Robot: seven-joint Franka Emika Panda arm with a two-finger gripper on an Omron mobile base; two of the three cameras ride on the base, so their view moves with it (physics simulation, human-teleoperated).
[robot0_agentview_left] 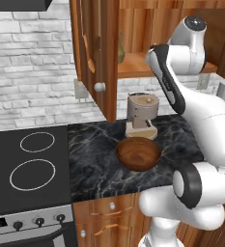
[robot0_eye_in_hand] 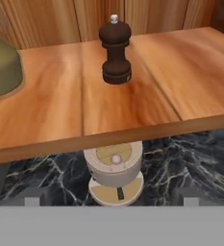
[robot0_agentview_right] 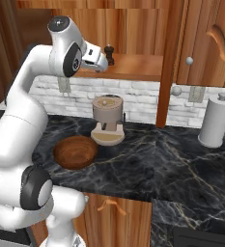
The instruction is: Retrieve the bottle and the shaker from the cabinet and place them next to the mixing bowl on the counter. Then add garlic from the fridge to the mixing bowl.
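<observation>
A dark brown shaker [robot0_eye_in_hand: 115,50] stands upright on the wooden cabinet shelf [robot0_eye_in_hand: 84,115], straight ahead of my gripper [robot0_eye_in_hand: 111,202]. The gripper is open, short of the shelf's front edge, with nothing between its fingertips [robot0_eye_in_hand: 31,201]. An olive-green bottle [robot0_eye_in_hand: 0,67] stands at the left end of the same shelf and is cut off by the frame. In the right base view the gripper [robot0_agentview_right: 103,61] hovers just left of the shaker [robot0_agentview_right: 109,54]. The bottle [robot0_agentview_left: 121,50] shows partly behind the open cabinet door. The wooden mixing bowl [robot0_agentview_left: 138,153] sits on the black marble counter [robot0_agentview_left: 94,159] below. The garlic and the fridge are out of view.
A beige grinder-like appliance [robot0_agentview_right: 108,119] stands on the counter behind the bowl [robot0_agentview_right: 75,151], under the shelf. The open cabinet door [robot0_agentview_left: 97,53] hangs left of the shelf. A white cylinder [robot0_agentview_right: 215,120] stands far right. A stove [robot0_agentview_left: 27,164] lies left of the counter.
</observation>
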